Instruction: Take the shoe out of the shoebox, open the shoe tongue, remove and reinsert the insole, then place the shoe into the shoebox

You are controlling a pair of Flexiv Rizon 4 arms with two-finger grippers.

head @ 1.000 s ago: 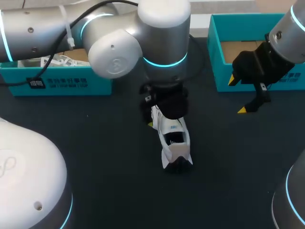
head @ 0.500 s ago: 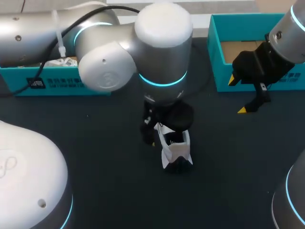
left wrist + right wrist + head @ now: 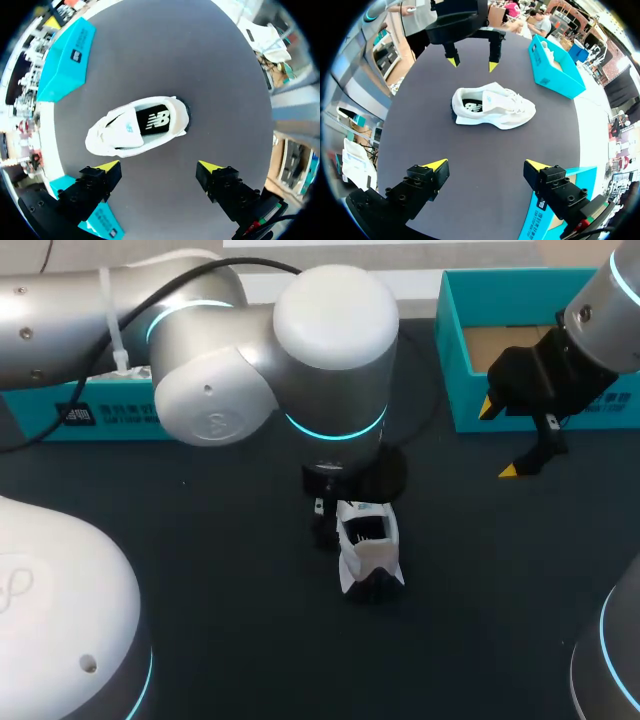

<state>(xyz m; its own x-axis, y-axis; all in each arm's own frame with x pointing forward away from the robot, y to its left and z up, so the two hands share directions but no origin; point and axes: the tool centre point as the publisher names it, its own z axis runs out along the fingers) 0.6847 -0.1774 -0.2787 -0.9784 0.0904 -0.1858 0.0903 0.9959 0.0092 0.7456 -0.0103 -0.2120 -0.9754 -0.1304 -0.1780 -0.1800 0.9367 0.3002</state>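
Step 1 looks done: shoe (image 3: pixel 137 125) stands mid-table, unboxed. Our L gripper (image 3: pixel 159 166) hovers over it, released, empty. R gripper (image 3: pixel 486 164), also released, hangs by the right box (image 3: pixel 455 350). Insole (image 3: pixel 152 120) sits inside; rest prob. left to do.

Dk grey table (image 3: pixel 230 640), matte, even-toned top; tiny pale speck (image 3: pixel 183 482) on it twd table's L side, well in from near edge.

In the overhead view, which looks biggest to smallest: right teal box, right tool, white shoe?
1. right teal box
2. right tool, though nearer the camera, so unsure
3. white shoe
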